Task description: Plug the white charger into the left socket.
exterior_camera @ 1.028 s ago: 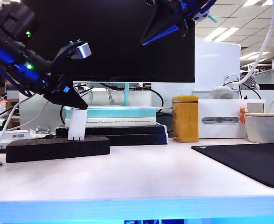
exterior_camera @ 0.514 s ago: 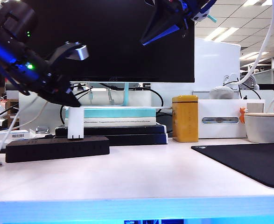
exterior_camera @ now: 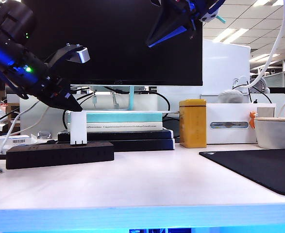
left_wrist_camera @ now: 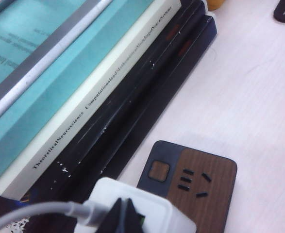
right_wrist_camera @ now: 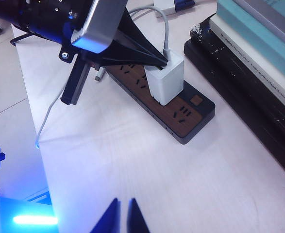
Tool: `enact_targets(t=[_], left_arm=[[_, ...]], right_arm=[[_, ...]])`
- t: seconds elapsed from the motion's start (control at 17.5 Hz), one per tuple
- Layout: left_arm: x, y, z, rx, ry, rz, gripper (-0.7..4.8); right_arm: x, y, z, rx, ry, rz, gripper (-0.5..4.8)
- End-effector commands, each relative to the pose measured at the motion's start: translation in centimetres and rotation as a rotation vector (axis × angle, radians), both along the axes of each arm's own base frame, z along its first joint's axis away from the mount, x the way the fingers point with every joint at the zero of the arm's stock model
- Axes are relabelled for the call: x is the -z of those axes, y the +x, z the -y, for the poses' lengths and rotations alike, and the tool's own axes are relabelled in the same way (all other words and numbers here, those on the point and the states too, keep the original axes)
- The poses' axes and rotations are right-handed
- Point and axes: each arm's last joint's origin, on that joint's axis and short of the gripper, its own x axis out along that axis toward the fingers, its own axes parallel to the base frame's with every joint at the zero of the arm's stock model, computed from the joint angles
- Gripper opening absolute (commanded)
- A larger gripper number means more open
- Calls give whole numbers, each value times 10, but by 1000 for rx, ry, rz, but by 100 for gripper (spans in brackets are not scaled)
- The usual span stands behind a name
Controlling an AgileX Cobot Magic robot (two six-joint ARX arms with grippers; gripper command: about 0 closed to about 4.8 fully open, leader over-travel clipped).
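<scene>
White charger point(exterior_camera: 78, 128) stands upright on the black power strip point(exterior_camera: 59, 154), seemingly seated in a socket point(right_wrist_camera: 154, 94) there, so we judge the plugging nearly done; only retreat remains. We see the left gripper point(exterior_camera: 74, 105) shut at the charger's top, holding nothing; the right gripper point(right_wrist_camera: 122, 217) hovers nearly shut, empty, well above; the cream cup point(exterior_camera: 276, 132) hides its contents.

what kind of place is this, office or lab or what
Most likely an open-plan office desk: a monitor at the back of the table, stacked books, a black power strip, and ceiling light panels behind.
</scene>
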Motion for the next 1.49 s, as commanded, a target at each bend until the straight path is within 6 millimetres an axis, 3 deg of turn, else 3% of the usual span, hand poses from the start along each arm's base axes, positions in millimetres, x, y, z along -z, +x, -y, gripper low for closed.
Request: enact_targets(t=[0.06,0.51,0.74,0.91,1.2,1.49], left_arm=[[44,-26,-8,10,141,-365,-6],[45,-27,-8,15,148,-375,-6],[33,-25,-6,23,87,-314,-6],[3,-30,-8,13,39,-214,-6],[-73,-55,-15,-47,-80,83,-6],[-141,-90,-25,-158,-321,358,-6]], right_arm=[[-5,-2,1,-5,9,7,35],[-4,-3,1,-6,6,0,35],[-4,-3,1,-6,7,2,35],[-5,-2,1,-5,10,9,35],[-15,-3,1,-5,25,45,35],[-52,-11,5,15,76,122,35]])
